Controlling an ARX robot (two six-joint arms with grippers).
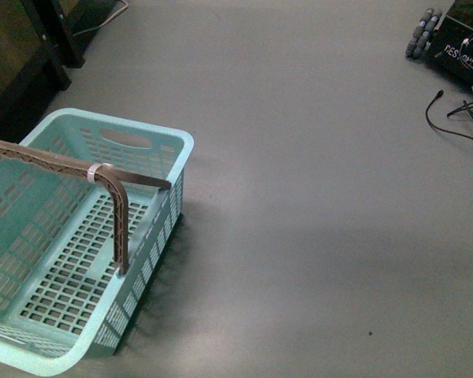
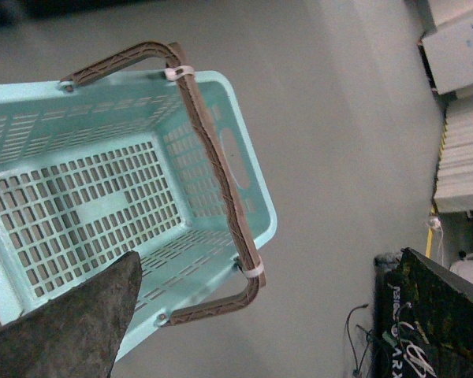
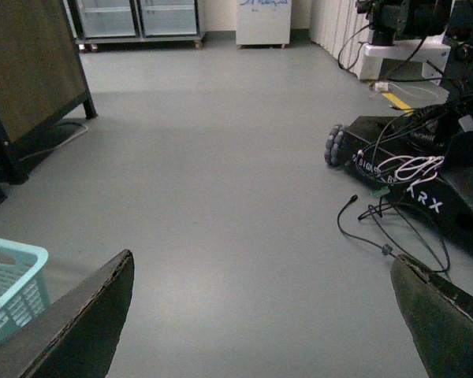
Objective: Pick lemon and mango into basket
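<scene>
The basket [image 1: 180, 146] sat on the floor [image 1: 315, 205] at near left, its 2 handles [image 1: 120, 211] meeting above it. A cabinet [image 1: 16, 63] stood far left; a wheeled base [image 1: 467, 43] and a cable [image 1: 445, 124] lay far right.

White letters "RX" read clearly on the side of a black wheeled robot base [image 3: 437, 209] standing on the grey floor [image 3: 221, 197] in the right wrist view; the letter before them is unclear. The front view shows more white lettering on the base [image 1: 467, 49] at the floor's far right corner, too blurred to read. Blue handwriting on a white cabinet [image 3: 262, 22] at the floor's far edge cannot be made out.
</scene>
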